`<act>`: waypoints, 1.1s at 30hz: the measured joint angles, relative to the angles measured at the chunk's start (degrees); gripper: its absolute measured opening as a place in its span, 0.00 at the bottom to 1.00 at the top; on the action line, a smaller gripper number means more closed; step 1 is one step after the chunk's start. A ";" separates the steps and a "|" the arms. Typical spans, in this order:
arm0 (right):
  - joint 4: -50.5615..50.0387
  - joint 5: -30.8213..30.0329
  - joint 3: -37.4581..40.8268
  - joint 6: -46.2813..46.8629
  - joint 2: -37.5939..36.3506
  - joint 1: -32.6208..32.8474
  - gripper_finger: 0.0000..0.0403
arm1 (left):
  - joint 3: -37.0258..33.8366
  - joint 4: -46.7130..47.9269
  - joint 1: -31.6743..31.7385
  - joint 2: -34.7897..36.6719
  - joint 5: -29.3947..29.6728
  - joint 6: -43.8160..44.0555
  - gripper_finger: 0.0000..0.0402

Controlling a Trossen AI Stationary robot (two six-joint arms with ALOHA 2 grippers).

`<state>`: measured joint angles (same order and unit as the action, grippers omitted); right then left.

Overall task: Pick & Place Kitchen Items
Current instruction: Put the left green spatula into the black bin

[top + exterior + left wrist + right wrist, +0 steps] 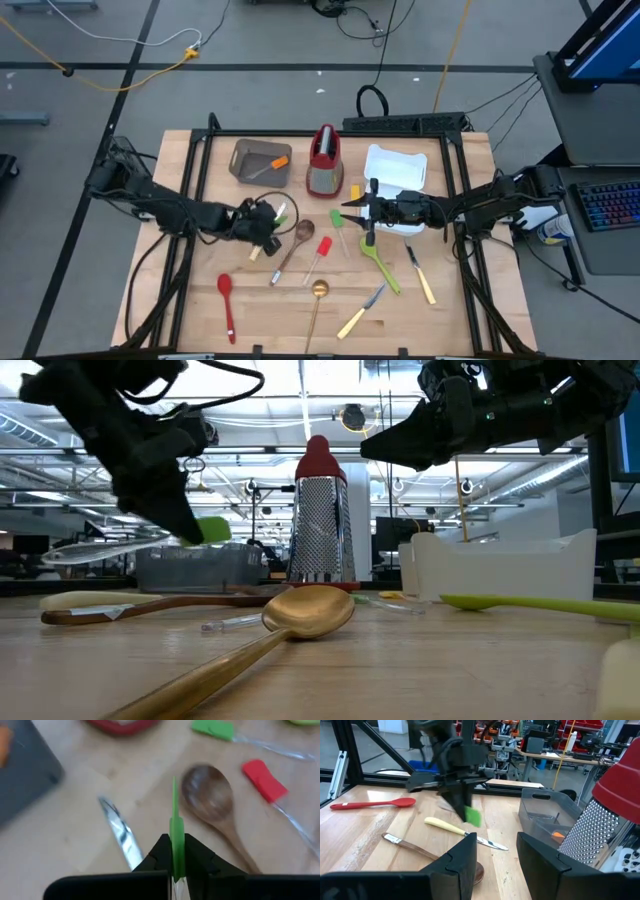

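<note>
Left gripper (175, 857), fingers clamped on green spatula (175, 827) above tabletop (200, 300); right gripper (495, 852), fingers apart, empty, beside white tray (410, 165).

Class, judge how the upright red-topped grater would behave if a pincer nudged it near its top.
The grater stands tall on a narrow base, so it would probably tip rather than slide. Its perforated steel face looks rigid, likely slippery to grip.

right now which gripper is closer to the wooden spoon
Left. The left gripper, shut on a green spatula, hangs just beside the wooden spoon. The right gripper sits farther off, past the red spatula, near the white tray.
</note>
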<state>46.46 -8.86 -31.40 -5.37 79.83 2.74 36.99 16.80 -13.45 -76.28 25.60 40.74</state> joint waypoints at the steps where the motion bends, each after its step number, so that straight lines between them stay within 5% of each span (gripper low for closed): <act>1: -0.04 0.02 0.00 0.00 0.00 0.00 0.33 | 0.00 0.00 1.12 0.39 0.17 -1.81 0.03; 13: -0.01 -0.02 0.00 0.00 0.00 -0.01 0.33 | 0.13 -0.40 15.82 7.02 0.32 -23.31 0.03; 22: -0.02 -0.02 0.00 -0.35 0.00 0.00 0.33 | 0.17 -1.77 23.97 8.89 6.01 -41.05 0.07; 33: -0.02 -0.02 0.00 -1.53 0.00 -0.02 0.33 | 0.17 -14.80 30.25 8.91 3.28 -61.03 0.07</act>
<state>46.44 -8.88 -31.40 -6.90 79.83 2.72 37.17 2.00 16.80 -67.37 28.87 -20.29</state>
